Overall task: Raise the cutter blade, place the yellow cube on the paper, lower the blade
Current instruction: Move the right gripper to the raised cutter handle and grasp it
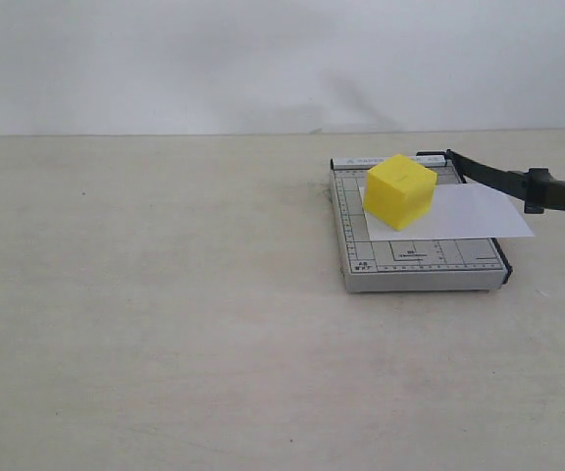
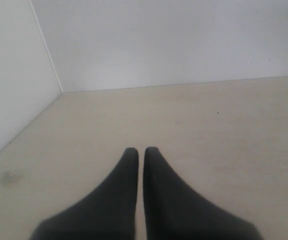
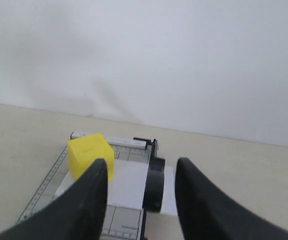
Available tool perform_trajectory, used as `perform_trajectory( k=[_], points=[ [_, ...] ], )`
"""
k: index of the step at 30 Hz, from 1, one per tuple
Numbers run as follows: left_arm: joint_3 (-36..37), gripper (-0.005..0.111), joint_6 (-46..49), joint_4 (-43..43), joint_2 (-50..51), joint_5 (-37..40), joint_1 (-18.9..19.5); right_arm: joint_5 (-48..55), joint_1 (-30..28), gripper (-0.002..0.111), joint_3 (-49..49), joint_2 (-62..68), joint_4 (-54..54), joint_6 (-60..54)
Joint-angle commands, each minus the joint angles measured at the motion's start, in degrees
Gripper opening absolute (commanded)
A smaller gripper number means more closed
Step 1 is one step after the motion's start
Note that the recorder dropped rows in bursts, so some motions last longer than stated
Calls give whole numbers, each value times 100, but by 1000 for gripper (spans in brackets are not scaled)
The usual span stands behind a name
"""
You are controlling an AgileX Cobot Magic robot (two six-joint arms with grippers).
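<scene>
The yellow cube (image 1: 400, 189) sits on the white paper (image 1: 459, 214), near the far left corner of the grey gridded board (image 1: 420, 260). The paper's right end sticks out past the board. The black cutter blade (image 1: 503, 177) slants up from its hinge at the far right corner, handle (image 1: 562, 193) off the board. Neither gripper shows in the exterior view. My right gripper (image 3: 142, 162) is open; the blade handle (image 3: 155, 185) shows in the gap, touching neither finger, with the cube (image 3: 90, 155) and paper (image 3: 129, 182) beyond. My left gripper (image 2: 137, 150) is shut over bare table.
The board stands right of centre on a pale tabletop (image 1: 165, 314), with a white wall (image 1: 263, 59) behind it. In the left wrist view a wall corner (image 2: 59, 87) meets the table ahead.
</scene>
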Motion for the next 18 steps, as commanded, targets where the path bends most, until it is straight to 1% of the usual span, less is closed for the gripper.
perform_trajectory(
  k=[1, 4, 9, 11, 18],
  points=[
    [15, 4, -56, -83, -18, -43, 15, -448, -1, 46, -333, 891, 10, -65],
    [15, 4, -56, -83, -18, -43, 15, -367, -1, 46, -794, 1692, 10, -65],
    [15, 4, -56, -83, -18, -43, 15, 954, -1, 46, -1839, 2793, 21, -2],
    [15, 4, -56, -83, -18, -43, 15, 1220, -1, 46, -2046, 3160, 21, -2],
    [15, 4, -56, -83, -18, -43, 15, 987, -1, 46, -2157, 3785, 10, -2]
  ],
)
